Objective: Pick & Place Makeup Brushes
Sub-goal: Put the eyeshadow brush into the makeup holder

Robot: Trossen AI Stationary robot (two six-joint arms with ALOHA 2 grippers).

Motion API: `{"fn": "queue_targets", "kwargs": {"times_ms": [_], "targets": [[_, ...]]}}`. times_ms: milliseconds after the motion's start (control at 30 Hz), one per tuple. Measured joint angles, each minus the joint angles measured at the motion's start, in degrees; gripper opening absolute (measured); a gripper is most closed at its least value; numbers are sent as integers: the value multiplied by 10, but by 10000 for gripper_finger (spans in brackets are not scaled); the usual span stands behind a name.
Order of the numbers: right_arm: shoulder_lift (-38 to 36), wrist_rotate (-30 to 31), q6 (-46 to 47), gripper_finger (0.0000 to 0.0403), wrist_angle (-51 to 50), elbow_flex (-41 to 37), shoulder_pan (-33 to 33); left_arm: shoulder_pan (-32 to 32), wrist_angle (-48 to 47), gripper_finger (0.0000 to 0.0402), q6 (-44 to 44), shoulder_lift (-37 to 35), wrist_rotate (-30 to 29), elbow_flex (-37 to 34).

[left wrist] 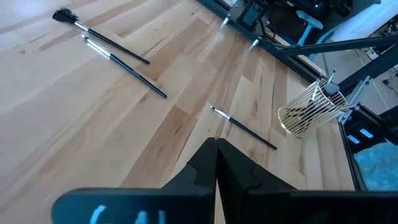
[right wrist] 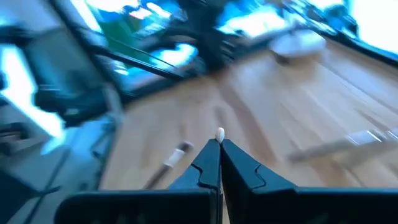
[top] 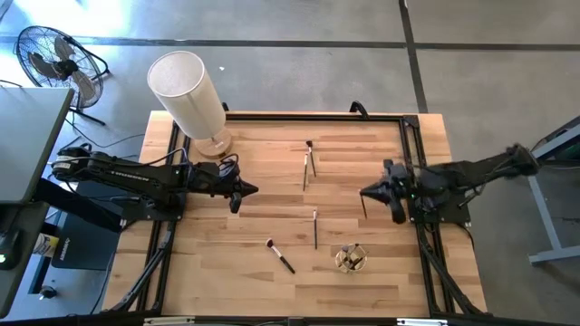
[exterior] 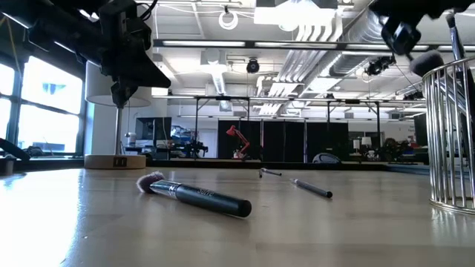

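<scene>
My right gripper hovers over the table's right half, shut on a thin dark makeup brush. My left gripper hangs shut and empty over the left half. Two thin brushes lie flat near the far middle, and one thin brush lies in the centre. A thicker brush with a pale tuft lies toward the near edge. A wire holder stands near the right front with brushes in it. My right gripper pinches the thin brush between its two shut fingers. A small white end sticks out past the fingertips in the right wrist view. In the high view the dark handle hangs below the fingers, lifted clear of the table.
A white cylindrical lamp on a round wooden base stands at the far left corner, close behind my left arm. Black frame rails run along the table's sides. Bare wood lies between the two grippers.
</scene>
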Motion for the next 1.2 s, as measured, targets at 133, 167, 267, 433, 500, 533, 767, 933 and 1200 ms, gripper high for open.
{"fn": "queue_targets", "kwargs": {"times_ms": [133, 167, 267, 433, 500, 533, 767, 933, 1200], "targets": [[-1, 58, -47, 0, 110, -21, 105, 0, 1, 0, -7, 0, 0, 0], [5, 74, -55, 0, 128, -26, 128, 0, 1, 0, -13, 0, 0, 0], [26, 112, -61, 0, 180, -51, 185, 0, 1, 0, -17, 0, -2, 0], [76, 159, -43, 0, 266, -92, 255, 0, 2, 0, -45, 0, -2, 0], [97, 175, -50, 0, 308, -105, 272, 0, 2, 0, -45, 0, -2, 0], [106, 181, -60, 0, 332, -110, 278, 0, 2, 0, -45, 0, -2, 0], [146, 166, -86, 0, 445, -142, 286, 0, 2, 0, -45, 0, -2, 0], [172, 162, -85, 0, 487, -171, 286, 0, 2, 0, -46, 0, -1, 0], [242, 139, -50, 0, 490, -190, 286, 0, 2, 0, -46, 0, 1, 0]]}}
